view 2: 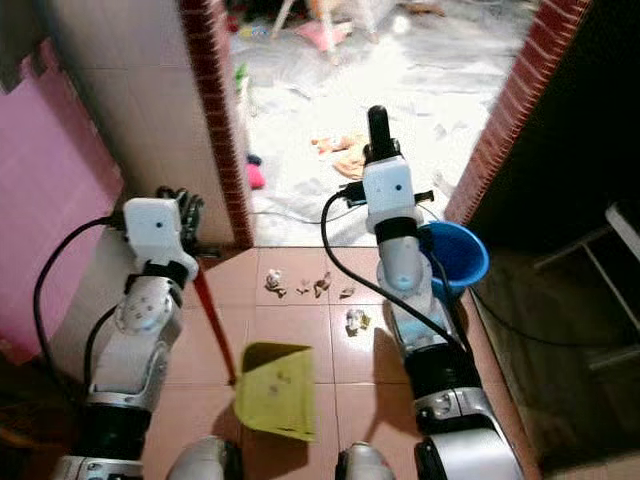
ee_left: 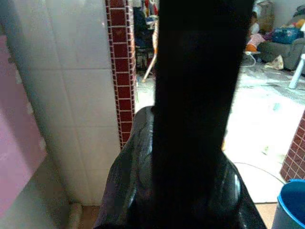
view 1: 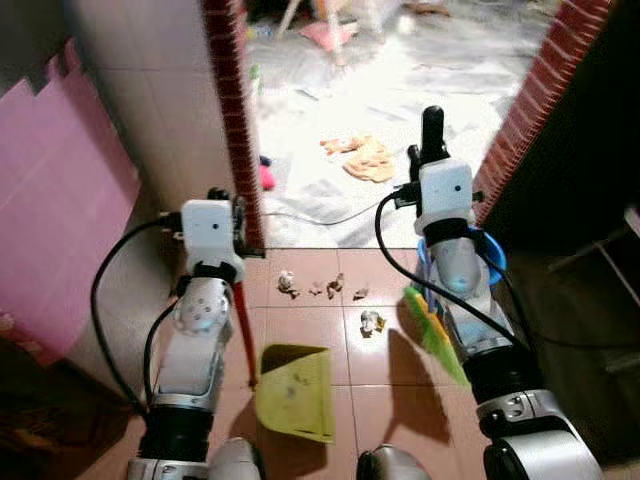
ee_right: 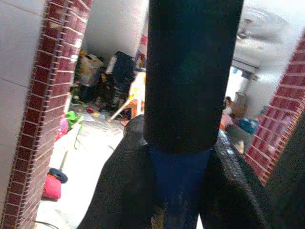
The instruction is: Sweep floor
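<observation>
Right gripper (ee_right: 178, 157) jaws are clamped round the broom handle (ee_right: 190, 71); left gripper (view 1: 228, 215) jaws, seemingly clamped, hold the red dustpan handle (view 1: 245, 330). Draw the debris (view 1: 320, 288), lying ahead between both jaws, gently into the yellow dustpan (view 1: 296, 392).

On the floor (view 1: 300, 340), the dustpan (view 1: 295, 390) lies nearest the robot, scraps (view 1: 322, 288) beyond it, the broom head (view 1: 435, 330) and bucket (view 2: 455, 255) to their right.
</observation>
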{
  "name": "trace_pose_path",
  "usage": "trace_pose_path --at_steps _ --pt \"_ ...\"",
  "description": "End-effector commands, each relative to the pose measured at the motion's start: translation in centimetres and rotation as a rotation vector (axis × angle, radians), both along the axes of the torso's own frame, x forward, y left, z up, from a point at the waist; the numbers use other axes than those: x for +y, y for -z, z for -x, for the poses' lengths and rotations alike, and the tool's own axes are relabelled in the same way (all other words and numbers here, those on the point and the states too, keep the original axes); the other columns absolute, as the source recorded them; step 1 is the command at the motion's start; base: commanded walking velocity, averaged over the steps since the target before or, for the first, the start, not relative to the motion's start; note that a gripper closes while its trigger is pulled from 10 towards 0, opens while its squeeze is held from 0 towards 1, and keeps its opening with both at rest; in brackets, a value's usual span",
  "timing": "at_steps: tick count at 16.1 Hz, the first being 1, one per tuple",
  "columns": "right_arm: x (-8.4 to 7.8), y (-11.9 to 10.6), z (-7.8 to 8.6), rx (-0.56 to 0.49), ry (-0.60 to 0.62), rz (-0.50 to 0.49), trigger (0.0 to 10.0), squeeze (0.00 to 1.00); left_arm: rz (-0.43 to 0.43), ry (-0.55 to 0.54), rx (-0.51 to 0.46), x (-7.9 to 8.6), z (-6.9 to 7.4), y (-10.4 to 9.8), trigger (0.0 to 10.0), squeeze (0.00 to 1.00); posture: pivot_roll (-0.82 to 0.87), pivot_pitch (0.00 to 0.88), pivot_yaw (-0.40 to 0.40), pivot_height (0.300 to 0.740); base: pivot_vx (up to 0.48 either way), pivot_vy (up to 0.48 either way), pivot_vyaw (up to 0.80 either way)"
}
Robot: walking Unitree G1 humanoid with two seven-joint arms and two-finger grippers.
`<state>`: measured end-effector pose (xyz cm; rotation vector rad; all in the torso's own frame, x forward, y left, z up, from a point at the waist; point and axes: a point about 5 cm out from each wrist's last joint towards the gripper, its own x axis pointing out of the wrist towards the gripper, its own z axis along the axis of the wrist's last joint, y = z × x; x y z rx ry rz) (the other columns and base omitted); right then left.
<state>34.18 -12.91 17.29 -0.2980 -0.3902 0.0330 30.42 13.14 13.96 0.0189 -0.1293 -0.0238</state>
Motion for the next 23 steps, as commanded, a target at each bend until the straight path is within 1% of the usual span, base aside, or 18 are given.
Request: trace_pose_path --at_steps 1,13,23 --pt "-0.14 -0.77 0.08 -0.045 -0.007 0.011 10.0 0.00 0.016 0.020 -0.075 -0.43 -0.49 -1.71 10.0 0.00 0.00 0.047 -0.003 0.740 0.292 0.000 -0.49" --pt "-0.19 -0.15 0.23 -0.020 -0.018 -0.005 10.0 0.00 0.030 0.035 -0.073 -0.71 -0.33 -1.66 10.0 0.00 0.00 0.064 -0.001 0.740 0.398 0.000 0.00" --pt "-0.05 0.19 0.27 -0.007 -0.027 -0.009 10.0 0.00 0.030 0.045 -0.063 -1.15 -0.21 -1.49 10.0 0.00 -0.01 0.071 0.000 0.740 0.395 0.272 0.00"
